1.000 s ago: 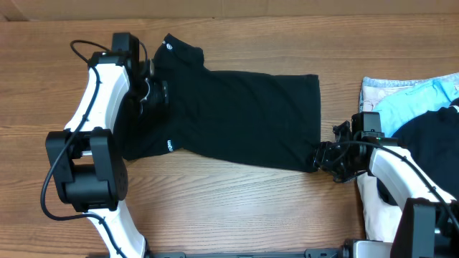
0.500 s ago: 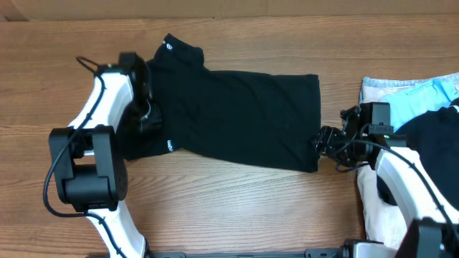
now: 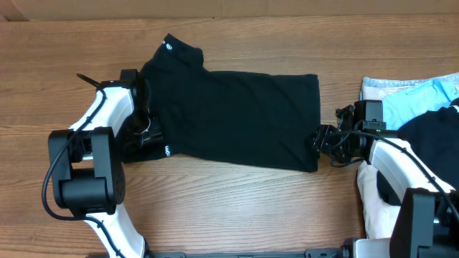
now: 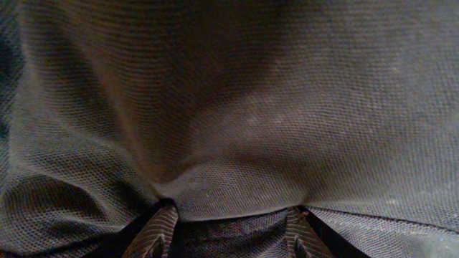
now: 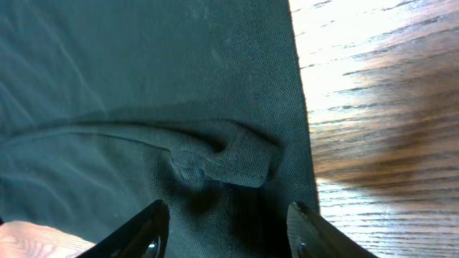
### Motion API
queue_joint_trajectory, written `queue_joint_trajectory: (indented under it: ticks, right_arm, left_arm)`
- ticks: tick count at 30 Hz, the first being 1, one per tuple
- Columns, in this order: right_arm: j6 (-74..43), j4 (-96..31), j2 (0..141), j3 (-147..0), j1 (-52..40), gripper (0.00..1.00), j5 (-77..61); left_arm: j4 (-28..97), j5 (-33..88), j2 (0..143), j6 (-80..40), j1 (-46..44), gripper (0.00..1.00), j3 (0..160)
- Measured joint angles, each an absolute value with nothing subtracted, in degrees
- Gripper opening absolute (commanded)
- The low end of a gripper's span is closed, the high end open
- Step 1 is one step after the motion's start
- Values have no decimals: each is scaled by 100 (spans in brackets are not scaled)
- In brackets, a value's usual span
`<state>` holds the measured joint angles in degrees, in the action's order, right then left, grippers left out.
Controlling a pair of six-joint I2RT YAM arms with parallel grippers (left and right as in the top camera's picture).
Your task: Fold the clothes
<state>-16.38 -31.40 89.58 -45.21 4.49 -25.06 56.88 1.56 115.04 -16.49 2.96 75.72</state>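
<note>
The soft-knit short-sleeved T-shirt [image 3: 244,115] was plain black, its small label [image 3: 168,47] white. The wooden bench [image 3: 215,201] showed brown streaked grain; the rumpled garment [image 3: 423,97] was light blue.

T-shirt [image 3: 237,115] lies spread on tabletop [image 3: 237,201], between the two end effectors. Left end effector [image 3: 149,135] is at the shirt's left edge, cloth over its fingers [image 4: 159,233]. A small tag [image 3: 168,150] is just to its right, and the neck label [image 3: 168,47] is well beyond it. Right end effector [image 3: 320,142] is over the near right corner, with a small bunched ridge [image 5: 226,163] just ahead of it. Heap of other garments [image 3: 423,107] lies to its right.
</note>
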Motion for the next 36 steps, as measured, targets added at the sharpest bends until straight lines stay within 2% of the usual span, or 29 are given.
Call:
queue_joint_trajectory:
  ticks: [4,11,15,19,21,22,24,28,34,36]
  right_arm:
    - [-1649,-2862,8958,-4519,384,52,-2530]
    - [-1844,-2508,8958,-4410,8,52,-2491]
    - [-2062,-2528,8958,-4370,-51,59,-2241]
    - [-2176,-2523,8958,-4370,-51,49,-2097]
    - [-2202,-2491,8958,-4368,-51,48,-2104]
    - [-2224,-2469,8958,-4368,-54,48,-2106]
    - [-2250,-2445,8958,-4368,-73,60,-2104]
    - [-2252,-2377,8962,-4366,-220,62,-2075]
    - [-2257,-2215,9236,-4364,-427,50,-1911]
    - [-2261,-2204,9319,-4364,-425,43,-1861]
  left_arm:
    - [5721,91,11500,-1684,410,62,7566]
    - [5712,69,11485,-1772,541,65,7546]
    - [5721,-3,11480,-1791,539,72,7546]
    - [5739,-78,11474,-1809,539,73,7544]
    - [5739,-95,11474,-1811,539,73,7544]
    - [5741,-97,11472,-1815,539,74,7544]
    - [5745,-110,11469,-1848,539,74,7544]
    - [5771,-115,11465,-1957,541,75,7542]
    - [5826,-117,11465,-1981,722,76,7540]
    - [5843,-115,11465,-1981,805,76,7540]
